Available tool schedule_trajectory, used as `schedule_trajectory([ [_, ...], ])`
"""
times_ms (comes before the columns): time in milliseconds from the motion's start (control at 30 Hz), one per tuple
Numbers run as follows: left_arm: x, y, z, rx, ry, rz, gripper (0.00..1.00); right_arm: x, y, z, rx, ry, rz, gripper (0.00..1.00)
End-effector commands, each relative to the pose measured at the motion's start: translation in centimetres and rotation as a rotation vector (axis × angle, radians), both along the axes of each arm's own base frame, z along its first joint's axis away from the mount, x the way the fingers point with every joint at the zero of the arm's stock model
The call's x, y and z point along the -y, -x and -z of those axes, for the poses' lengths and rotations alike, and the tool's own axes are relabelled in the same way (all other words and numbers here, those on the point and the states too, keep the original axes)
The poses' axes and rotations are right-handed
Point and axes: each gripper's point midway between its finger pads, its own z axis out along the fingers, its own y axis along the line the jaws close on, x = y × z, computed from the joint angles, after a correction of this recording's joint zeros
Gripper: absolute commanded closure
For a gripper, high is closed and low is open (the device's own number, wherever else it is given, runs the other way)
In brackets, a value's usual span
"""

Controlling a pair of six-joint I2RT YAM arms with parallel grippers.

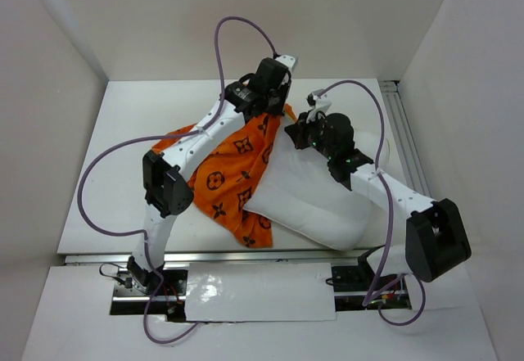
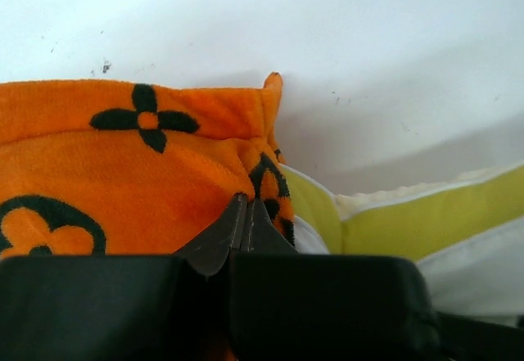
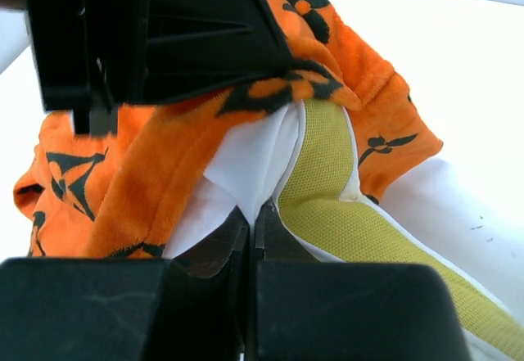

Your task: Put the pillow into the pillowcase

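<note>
The orange pillowcase (image 1: pixel 233 173) with dark motifs lies crumpled at the table's centre left. The white pillow (image 1: pixel 319 201) lies to its right, its upper left corner tucked into the case's mouth. My left gripper (image 1: pixel 277 103) is at the far corner of the case. In the left wrist view it (image 2: pixel 246 203) is shut on a fold of the orange pillowcase (image 2: pixel 123 164), with the pillow's yellow seam (image 2: pixel 426 222) beside it. My right gripper (image 1: pixel 295 132) is at the pillow's corner. In the right wrist view it (image 3: pixel 256 211) is shut on the pillow's white fabric (image 3: pixel 246 160) beside the yellow seam, under the orange pillowcase (image 3: pixel 147 160).
White walls enclose the table on three sides. A metal rail (image 1: pixel 405 144) runs along the right edge of the table (image 1: pixel 139 115). Purple cables (image 1: pixel 106 152) loop over the left side, and a glossy white sheet (image 1: pixel 254 291) lies between the arm bases.
</note>
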Motion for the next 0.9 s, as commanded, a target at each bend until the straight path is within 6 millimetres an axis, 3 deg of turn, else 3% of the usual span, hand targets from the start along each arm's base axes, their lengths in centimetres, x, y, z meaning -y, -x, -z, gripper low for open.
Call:
schedule_trajectory([
  [0,3.2,2.4,-7.0,0.137,0.121,0.12,1.0,-1.6,-1.0,-7.6,0.176,-0.117,-0.013,1.0],
  [200,5.6,4.7,-8.4,0.12,0.193,0.25,1.0,-1.9,-1.0,-9.5,0.222,-0.18,-0.023,1.0],
  [233,6.6,5.5,-9.2,0.121,0.227,0.285,1.0,-1.6,-0.9,-11.1,0.28,-0.228,-0.007,1.0],
  [267,7.1,6.1,-9.8,0.118,0.251,0.325,1.0,-1.5,-0.6,-9.9,0.249,-0.283,0.004,1.0],
  [300,7.9,7.0,-10.3,0.116,0.269,0.364,1.0,-1.1,-0.6,-10.2,0.268,-0.326,0.011,1.0],
  [333,8.7,7.7,-10.6,0.117,0.286,0.397,1.0,-1.2,0.1,-11.9,0.337,-0.39,-0.015,1.0],
  [400,9.2,9.0,-13.1,0.137,0.351,0.463,1.0,-0.8,0.8,-12.2,0.34,-0.464,-0.028,1.0],
  [467,10.0,9.8,-14.1,0.155,0.382,0.507,1.0,-0.4,1.5,-13.9,0.385,-0.546,-0.04,1.0],
  [500,10.7,11.1,-14.9,0.155,0.408,0.563,1.0,-0.2,1.9,-13.7,0.392,-0.565,-0.045,1.0],
  [567,11.0,11.8,-15.2,0.144,0.432,0.6,1.0,0.6,2.2,-14.8,0.433,-0.624,-0.021,1.0],
  [667,11.3,13.1,-16.3,0.142,0.473,0.662,1.0,1.2,1.3,-13.6,0.404,-0.652,0.036,1.0],
  [767,12.1,14.8,-16.0,0.099,0.521,0.752,1.0,2.3,0.8,-12.6,0.411,-0.701,0.068,1.0],
  [800,12.2,15.1,-16.0,0.085,0.532,0.763,1.0,1.8,0.1,-11.1,0.362,-0.715,0.071,1.0],
  [867,12.6,14.7,-15.3,0.073,0.527,0.761,1.0,1.8,-1.1,-10.7,0.358,-0.696,0.041,1.0],
])
